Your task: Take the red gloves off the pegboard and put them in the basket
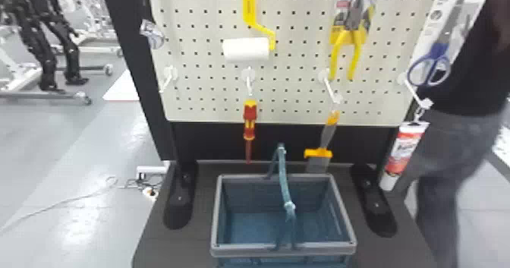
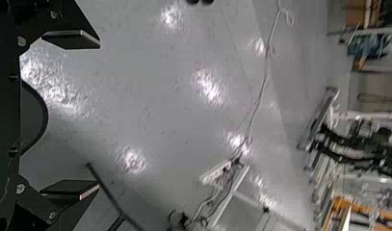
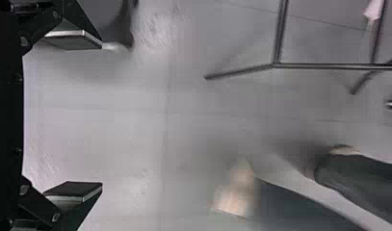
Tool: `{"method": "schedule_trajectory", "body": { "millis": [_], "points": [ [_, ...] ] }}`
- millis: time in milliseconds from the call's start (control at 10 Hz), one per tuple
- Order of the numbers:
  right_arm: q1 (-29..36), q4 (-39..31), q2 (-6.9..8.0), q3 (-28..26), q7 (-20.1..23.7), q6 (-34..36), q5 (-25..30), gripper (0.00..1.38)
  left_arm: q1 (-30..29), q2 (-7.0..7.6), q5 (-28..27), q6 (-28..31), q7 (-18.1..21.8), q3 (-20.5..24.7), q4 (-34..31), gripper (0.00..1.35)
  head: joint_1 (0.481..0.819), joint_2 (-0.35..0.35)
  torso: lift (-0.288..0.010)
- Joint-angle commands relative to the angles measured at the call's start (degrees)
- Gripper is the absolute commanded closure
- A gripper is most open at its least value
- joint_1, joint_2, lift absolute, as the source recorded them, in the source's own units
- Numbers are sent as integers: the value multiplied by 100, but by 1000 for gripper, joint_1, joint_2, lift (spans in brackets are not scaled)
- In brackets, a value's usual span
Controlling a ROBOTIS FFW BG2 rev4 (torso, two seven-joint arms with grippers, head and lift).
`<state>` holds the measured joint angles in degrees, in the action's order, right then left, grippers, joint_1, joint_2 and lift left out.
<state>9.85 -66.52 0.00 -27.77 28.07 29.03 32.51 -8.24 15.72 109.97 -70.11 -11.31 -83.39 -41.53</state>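
In the head view the pegboard (image 1: 296, 92) stands upright behind the basket (image 1: 284, 249), a blue-grey crate with its handle raised across the middle and nothing seen inside. I see no red gloves on the pegboard's hooks. The left gripper (image 2: 71, 115) is open over bare floor in the left wrist view, its two fingers wide apart with nothing between them. Likewise, the right gripper (image 3: 73, 115) has its fingers spread over grey floor in the right wrist view, holding nothing.
A red-yellow screwdriver (image 1: 249, 121), a scraper with an orange collar (image 1: 318, 153), yellow-handled pliers (image 1: 345, 54), blue scissors (image 1: 428, 68), a white roll (image 1: 246, 50) and a red-white tube (image 1: 404, 153) hang at the pegboard. A dark platform (image 1: 398, 254) carries the basket.
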Motion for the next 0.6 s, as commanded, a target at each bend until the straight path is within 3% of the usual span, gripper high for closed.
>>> {"method": "schedule_trajectory", "body": {
  "millis": [0,100,200,300,400,500],
  "points": [
    [-343,543,5,0,-3,147,-25,180,24,-324,191,893,867,728,866,256,549,0,-100],
    [-581,904,5,0,-56,147,19,142,112,-491,7,1588,1271,1203,1288,254,549,0,-100],
    [-906,1370,-88,0,-144,147,-43,116,244,-632,-881,2431,1500,1941,1798,251,549,0,-100],
    [-1328,1879,-211,0,-241,147,10,108,455,-676,-2393,3495,1588,3040,2079,239,549,0,-100],
    [-1785,2407,-308,9,-258,77,300,108,719,-693,-3711,4189,1579,3901,2220,213,549,0,-100],
    [-2163,2873,-378,9,-355,41,449,108,974,-790,-4045,4558,1579,4147,2369,160,549,0,-100]
  ]
}}
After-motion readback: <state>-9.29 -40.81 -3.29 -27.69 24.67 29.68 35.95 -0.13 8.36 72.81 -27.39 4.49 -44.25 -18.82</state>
